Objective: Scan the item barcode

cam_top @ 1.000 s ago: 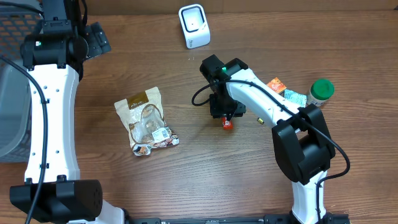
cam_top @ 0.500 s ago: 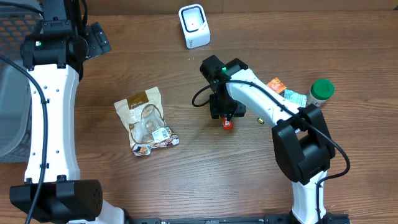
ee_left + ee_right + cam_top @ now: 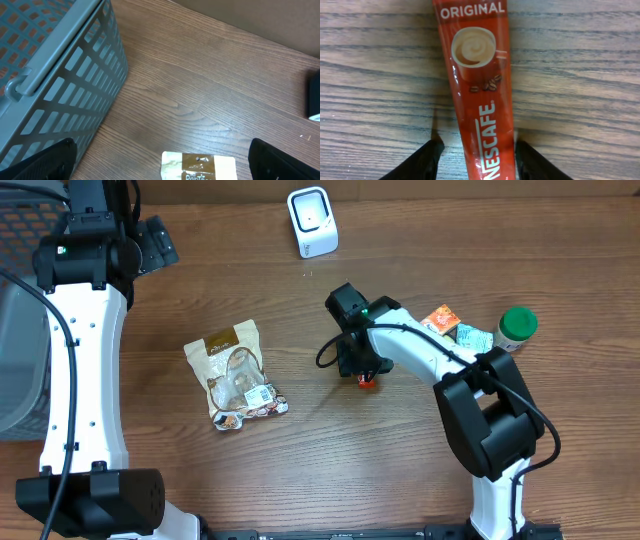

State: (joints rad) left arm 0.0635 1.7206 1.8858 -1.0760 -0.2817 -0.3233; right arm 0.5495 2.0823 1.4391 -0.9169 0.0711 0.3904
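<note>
A red Nescafe coffee stick [image 3: 481,85] lies flat on the wooden table, its label facing up. My right gripper [image 3: 476,157] hangs over its lower end with a black finger on each side, open; table shows between the left finger [image 3: 422,160] and the stick. From overhead only the stick's red tip [image 3: 366,381] shows below the right gripper [image 3: 360,365]. The white barcode scanner [image 3: 312,221] stands at the back. My left gripper [image 3: 160,152] is wide open and holds nothing, by the basket at the far left [image 3: 150,242].
A brown and white snack pouch [image 3: 236,375] lies left of centre; its top edge [image 3: 199,166] shows in the left wrist view. A grey mesh basket [image 3: 60,75] stands at the far left. An orange packet [image 3: 445,318], a teal packet [image 3: 475,337] and a green-capped bottle [image 3: 517,327] sit at the right.
The right arm's wrist has moved down over the coffee stick. The stick lies where it was. The left arm has not moved.
</note>
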